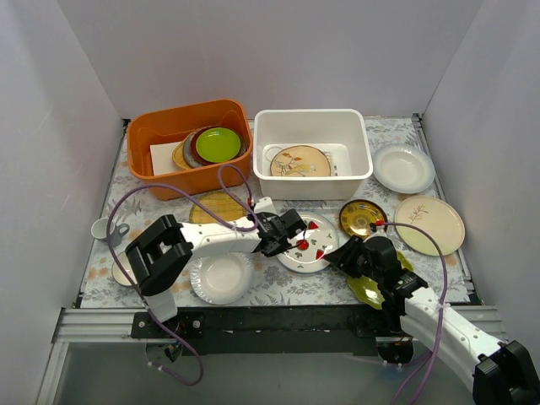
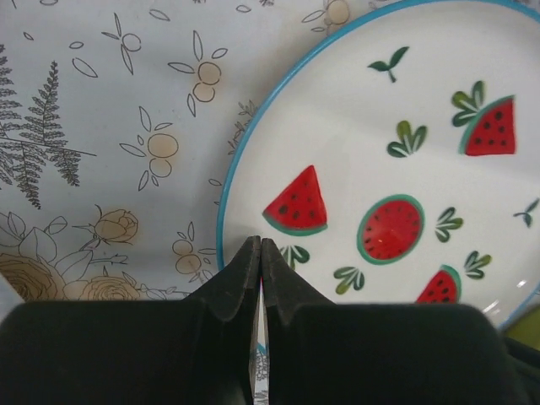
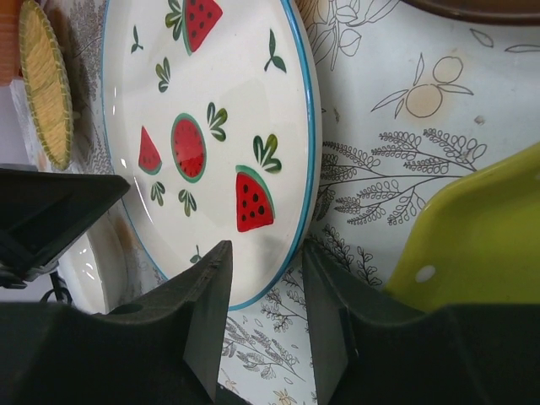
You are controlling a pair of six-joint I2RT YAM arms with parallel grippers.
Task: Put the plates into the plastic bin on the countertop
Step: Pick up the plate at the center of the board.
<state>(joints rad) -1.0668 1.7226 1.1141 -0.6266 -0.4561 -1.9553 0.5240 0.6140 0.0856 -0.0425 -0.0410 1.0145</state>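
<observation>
The white plate with red watermelon motifs (image 1: 319,240) (image 2: 396,152) (image 3: 219,101) lies on the floral countertop (image 1: 278,291) in front of the white plastic bin (image 1: 312,114). A tan bird plate (image 1: 301,160) lies in the bin. My left gripper (image 1: 291,228) (image 2: 260,245) is shut, its tips at the plate's left rim, with nothing seen between them. My right gripper (image 1: 342,253) (image 3: 266,253) is open, its jaws straddling the plate's right rim. The green dotted plate (image 1: 367,291) (image 3: 481,228) lies under my right wrist.
A woven yellow plate (image 1: 215,205) (image 3: 44,84), a plain white plate (image 1: 221,277), a dark-and-gold plate (image 1: 361,218), a cream plate (image 1: 429,224) and a white plate (image 1: 403,167) lie around. The orange tub (image 1: 160,126) holds green and maroon plates (image 1: 218,143). A white cup (image 1: 103,228) stands at the left.
</observation>
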